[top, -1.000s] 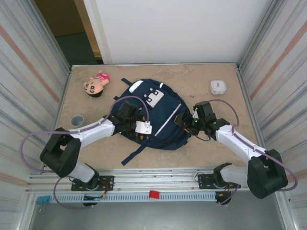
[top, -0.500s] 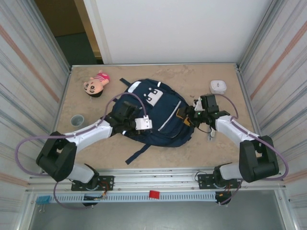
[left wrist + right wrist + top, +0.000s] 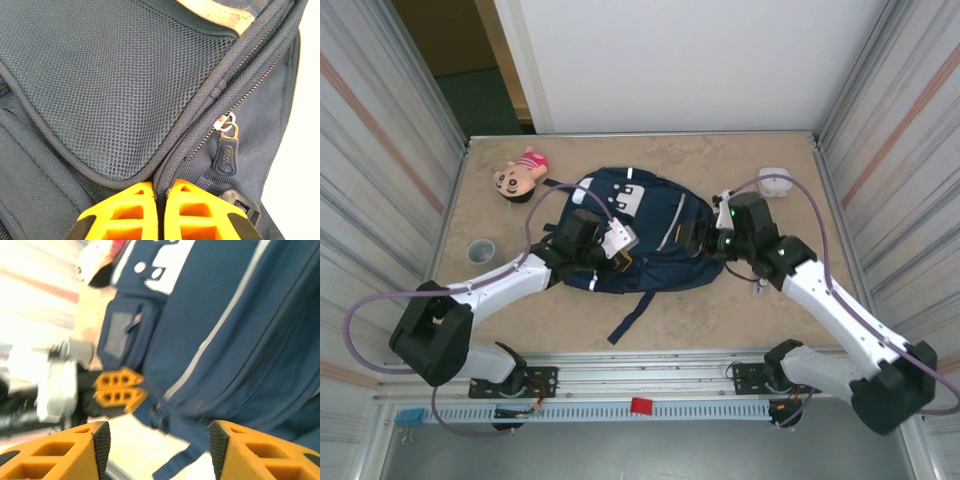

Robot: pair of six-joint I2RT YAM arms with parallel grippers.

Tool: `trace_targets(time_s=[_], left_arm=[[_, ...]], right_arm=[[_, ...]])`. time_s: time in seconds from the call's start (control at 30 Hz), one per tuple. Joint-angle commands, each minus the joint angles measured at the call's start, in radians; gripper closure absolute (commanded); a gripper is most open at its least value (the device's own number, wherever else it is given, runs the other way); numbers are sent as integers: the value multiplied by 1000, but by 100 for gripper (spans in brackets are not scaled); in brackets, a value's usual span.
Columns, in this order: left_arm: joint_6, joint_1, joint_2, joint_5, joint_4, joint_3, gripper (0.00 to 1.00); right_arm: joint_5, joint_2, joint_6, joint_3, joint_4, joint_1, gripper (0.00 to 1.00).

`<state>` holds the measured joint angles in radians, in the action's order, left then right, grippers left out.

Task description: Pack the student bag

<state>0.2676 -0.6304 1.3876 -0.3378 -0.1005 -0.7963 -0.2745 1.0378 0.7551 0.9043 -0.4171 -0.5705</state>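
Note:
The student bag point(image 3: 655, 225), a navy backpack with white trim, lies in the middle of the table. My left gripper point(image 3: 616, 262) is at its near left side. In the left wrist view this gripper point(image 3: 161, 192) is shut on the bag's corded seam, just below the mesh pocket point(image 3: 115, 85) and left of a zipper pull point(image 3: 227, 152). My right gripper point(image 3: 698, 240) hovers at the bag's right side. Its jaws point(image 3: 159, 432) stand wide apart with nothing between them, and the bag point(image 3: 225, 325) lies beyond the fingertips.
A small doll point(image 3: 520, 175) lies at the back left, a grey cup point(image 3: 480, 250) by the left wall, and a white box point(image 3: 775, 182) at the back right. A loose strap point(image 3: 632, 315) trails toward the near edge. Metal walls close in both sides.
My left gripper has shut on the bag's seam. The bag has turned a little. The right arm has lifted away from the bag's right side.

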Motion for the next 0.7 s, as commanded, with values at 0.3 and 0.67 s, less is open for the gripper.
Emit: trace_targets(time_s=[0.3, 0.67], left_arm=[[-167, 1, 22, -150, 33, -88, 100], [-156, 1, -5, -170, 31, -97, 100]], right_arm=[[259, 187, 112, -75, 210, -293, 49], [277, 416, 93, 8, 305, -281, 58]])
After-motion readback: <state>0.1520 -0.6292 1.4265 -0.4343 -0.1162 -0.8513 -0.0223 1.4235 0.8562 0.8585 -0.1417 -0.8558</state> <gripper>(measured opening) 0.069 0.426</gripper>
